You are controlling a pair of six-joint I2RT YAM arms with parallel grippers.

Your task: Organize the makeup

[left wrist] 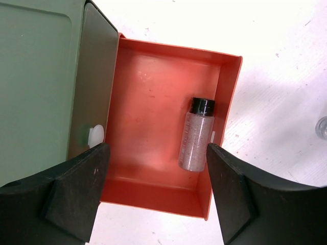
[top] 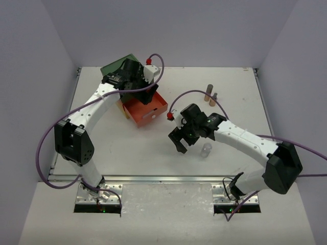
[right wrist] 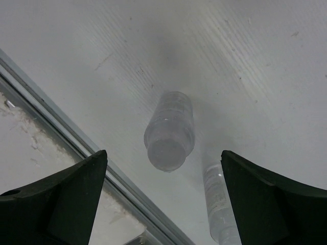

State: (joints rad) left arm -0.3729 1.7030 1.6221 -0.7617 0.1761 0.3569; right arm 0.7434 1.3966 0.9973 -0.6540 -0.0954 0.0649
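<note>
My overhead camera sat high behind the arm bases and looked down over the whole white table (top: pixel 127 153). The left wrist camera looked down at a slant at close range into the orange drawer (left wrist: pixel 153 102), which the overhead view also caught. The right wrist camera hung low over a clear bottle (right wrist: pixel 168 132) by the table's near edge, and the overhead view showed that bottle too.

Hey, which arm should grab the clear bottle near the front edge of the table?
Right. The right tool, open, sits beside the clear bottle, which shows between its fingers; the left tool is far back over the orange drawer.
</note>
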